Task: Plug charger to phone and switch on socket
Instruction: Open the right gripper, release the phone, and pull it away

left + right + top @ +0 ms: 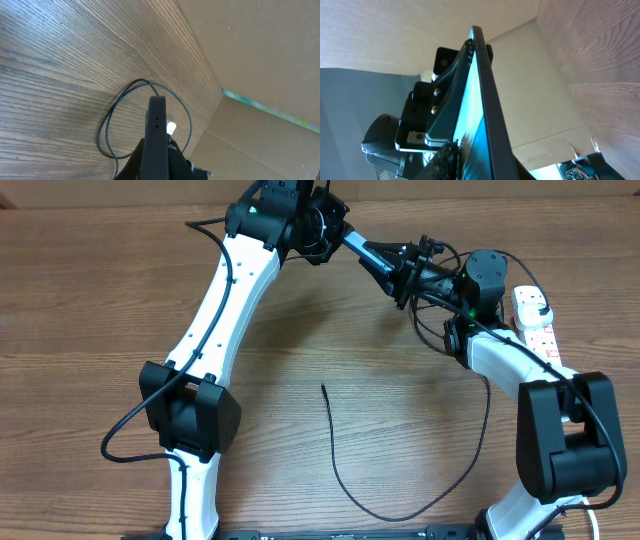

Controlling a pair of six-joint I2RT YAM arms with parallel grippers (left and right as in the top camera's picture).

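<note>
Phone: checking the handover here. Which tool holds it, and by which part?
The left tool is shut on one end of the phone; the right tool sits at the other end, but its grip cannot be told.

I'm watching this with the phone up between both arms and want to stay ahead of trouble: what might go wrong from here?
1. The phone hangs in mid-air between the left gripper and the right gripper; a weak grip on so slim a body may drop it onto the table.
2. The charger lies loose, and its cable passes under the right arm, which might drag it.
</note>
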